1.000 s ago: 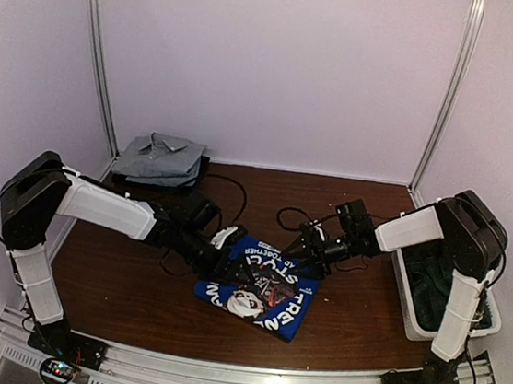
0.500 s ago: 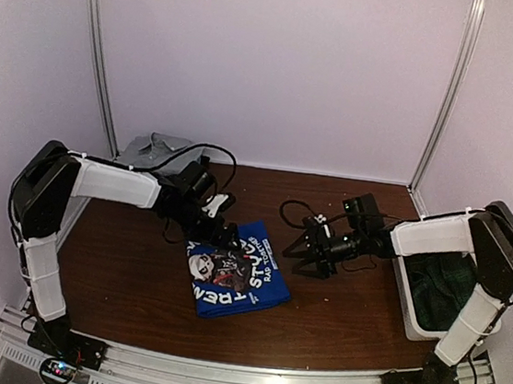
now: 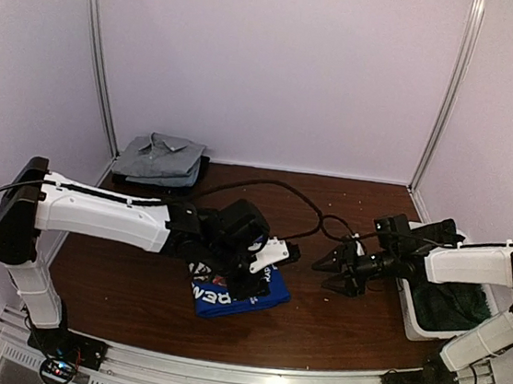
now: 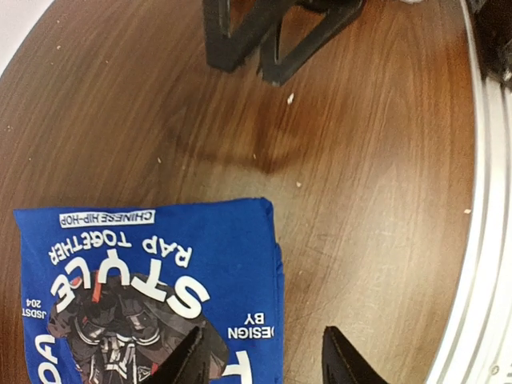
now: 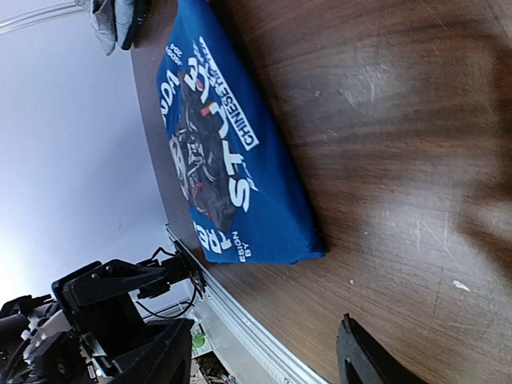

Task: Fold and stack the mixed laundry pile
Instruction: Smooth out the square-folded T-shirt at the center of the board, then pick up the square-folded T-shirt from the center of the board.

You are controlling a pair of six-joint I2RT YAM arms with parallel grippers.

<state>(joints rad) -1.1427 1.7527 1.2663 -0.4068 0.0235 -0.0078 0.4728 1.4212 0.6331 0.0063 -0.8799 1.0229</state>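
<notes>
A folded royal-blue T-shirt (image 3: 226,298) with white lettering and a dark print lies on the brown table near the front centre. My left gripper (image 3: 254,280) hovers over its right edge, jaws open; in the left wrist view one fingertip (image 4: 188,362) is over the blue shirt (image 4: 152,280) and the other over bare wood. My right gripper (image 3: 332,273) stands open and empty to the right of the shirt (image 5: 232,160). A folded light grey shirt (image 3: 158,158) rests on a dark piece at the back left. A dark green piece (image 3: 453,293) lies in the bin.
The white plastic bin (image 3: 417,326) stands at the table's right edge, beside the right arm. A metal rail (image 3: 236,370) runs along the near edge. A black cable (image 3: 266,186) loops across the table's back middle. Walls close in on three sides.
The left arm swung right and forward over the blue shirt, and its jaws narrowed. The right gripper drew back toward the bin. The blue shirt now lies turned and farther left.
</notes>
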